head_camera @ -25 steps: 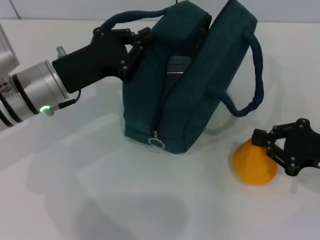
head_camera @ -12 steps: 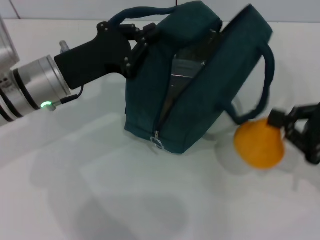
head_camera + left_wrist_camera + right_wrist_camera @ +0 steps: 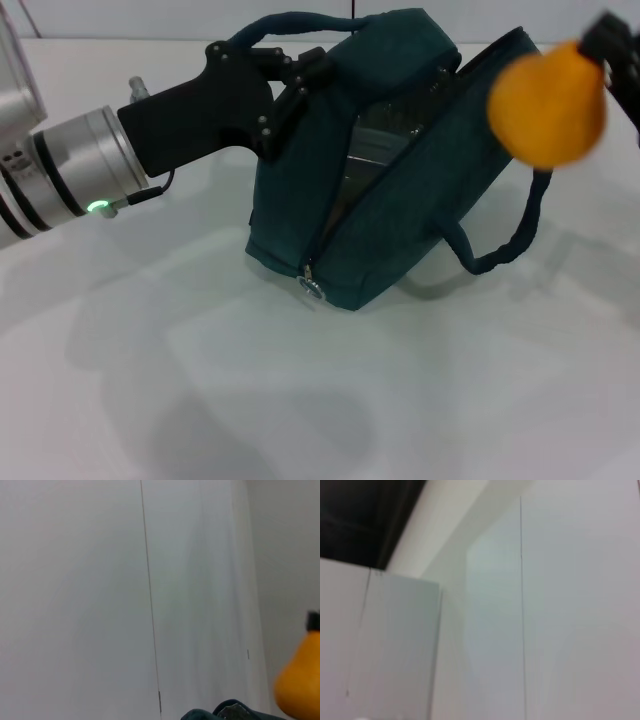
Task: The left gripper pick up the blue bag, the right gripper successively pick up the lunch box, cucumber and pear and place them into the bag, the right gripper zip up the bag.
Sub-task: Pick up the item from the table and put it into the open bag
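**Now the pear is in the air above the open bag**

The dark teal-blue fabric bag [image 3: 390,190] stands on the white table [image 3: 200,380], unzipped, its opening facing 12 o'clock. Inside shows a clear plastic lunch box [image 3: 375,140]. The black left gripper [image 3: 290,75], at 10 o'clock of the bag, is clamped on its left side wall. The yellow-orange pear [image 3: 547,102] hangs at 2 o'clock, held by the black right gripper [image 3: 615,50], closed on it. The metal zipper pull [image 3: 314,290] lies at the lower end.

The right gripper [image 3: 612,45] lifts the pear [image 3: 547,103] off the table, now above the blue bag [image 3: 400,190], which tilts further right.
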`<state>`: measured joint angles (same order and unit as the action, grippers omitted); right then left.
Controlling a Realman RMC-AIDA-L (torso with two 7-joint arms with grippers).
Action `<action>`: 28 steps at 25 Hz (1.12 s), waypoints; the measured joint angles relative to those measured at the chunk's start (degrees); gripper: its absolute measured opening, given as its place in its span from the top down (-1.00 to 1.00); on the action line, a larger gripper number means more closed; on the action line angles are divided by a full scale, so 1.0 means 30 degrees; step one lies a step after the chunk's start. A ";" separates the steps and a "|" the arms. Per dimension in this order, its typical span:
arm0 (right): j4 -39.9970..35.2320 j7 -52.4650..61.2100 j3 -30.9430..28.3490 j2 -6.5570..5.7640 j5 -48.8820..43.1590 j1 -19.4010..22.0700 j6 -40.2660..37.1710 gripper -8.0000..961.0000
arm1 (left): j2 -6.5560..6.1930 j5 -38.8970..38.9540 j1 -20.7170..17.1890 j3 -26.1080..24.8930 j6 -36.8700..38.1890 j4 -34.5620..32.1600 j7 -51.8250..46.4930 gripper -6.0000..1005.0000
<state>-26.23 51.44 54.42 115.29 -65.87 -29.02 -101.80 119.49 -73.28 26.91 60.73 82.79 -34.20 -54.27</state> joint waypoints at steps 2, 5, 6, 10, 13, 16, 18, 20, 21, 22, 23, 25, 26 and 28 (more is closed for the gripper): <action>0.0082 0.0313 -0.0007 0.0042 0.0219 -0.0741 0.0157 0.91 | 0.0004 -0.0005 -0.0001 0.0001 0.0002 0.0016 0.0009 0.76; 0.0184 0.0921 0.0143 0.0198 0.0977 -0.2154 0.0900 0.91 | 0.0009 -0.0009 -0.0001 0.0044 -0.0004 0.0038 0.0027 0.76; 0.0225 0.1079 0.0170 0.0218 0.1084 -0.2419 0.1061 0.91 | 0.0010 -0.0010 0.0007 0.0080 -0.0017 0.0046 0.0026 0.76; 0.1209 0.1846 0.0493 0.0207 0.1130 -0.3874 0.1619 0.91 | 0.0035 -0.0012 0.0462 0.0215 -0.0104 0.0277 0.0026 0.75; 0.1437 0.1874 0.1438 0.0179 0.1042 -0.4152 0.2218 0.91 | 0.0041 -0.0011 0.0728 0.0235 -0.0136 0.0531 0.0025 0.75; 0.1375 0.1874 0.2748 0.0215 0.1056 -0.4150 0.2835 0.91 | 0.0043 -0.0013 0.0781 0.0235 -0.0197 0.0583 0.0023 0.75; 0.1370 0.1862 0.3436 0.0232 0.1126 -0.4041 0.2973 0.91 | 0.0044 -0.0014 0.0791 0.0234 -0.0243 0.0589 0.0022 0.74; 0.1464 0.1790 0.3622 0.0247 0.1172 -0.3798 0.2987 0.91 | 0.0046 -0.0014 0.0846 0.0234 -0.0373 0.0597 0.0021 0.74; 0.1525 0.1748 0.3624 0.0252 0.1171 -0.3647 0.3001 0.91 | 0.0051 -0.0011 0.0879 0.0235 -0.0478 0.0604 0.0021 0.74; 0.1531 0.1744 0.3691 0.0258 0.1147 -0.3542 0.3013 0.91 | 0.0060 0.0020 0.0914 0.0234 -0.0615 0.0613 0.0019 0.74; 0.1540 0.1744 0.3822 0.0260 0.1105 -0.3471 0.3021 0.91 | 0.0068 0.0065 0.0944 0.0234 -0.0783 0.0618 0.0012 0.74; 0.1552 0.1751 0.4176 0.0249 0.1041 -0.3395 0.3034 0.91 | 0.0074 0.0115 0.0970 0.0234 -0.0988 0.0633 -0.0027 0.74; 0.1555 0.1755 0.4475 0.0229 0.1037 -0.3341 0.3090 0.91 | 0.0076 0.0124 0.0985 0.0233 -0.1079 0.0641 -0.0054 0.73; 0.1561 0.1760 0.5022 0.0176 0.1035 -0.3197 0.3303 0.91 | 0.0076 0.0132 0.0998 0.0233 -0.1155 0.0694 -0.0056 0.73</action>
<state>-21.55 56.72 69.49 115.82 -62.77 -38.61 -91.89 119.71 -72.88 29.90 61.43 79.32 -32.12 -54.44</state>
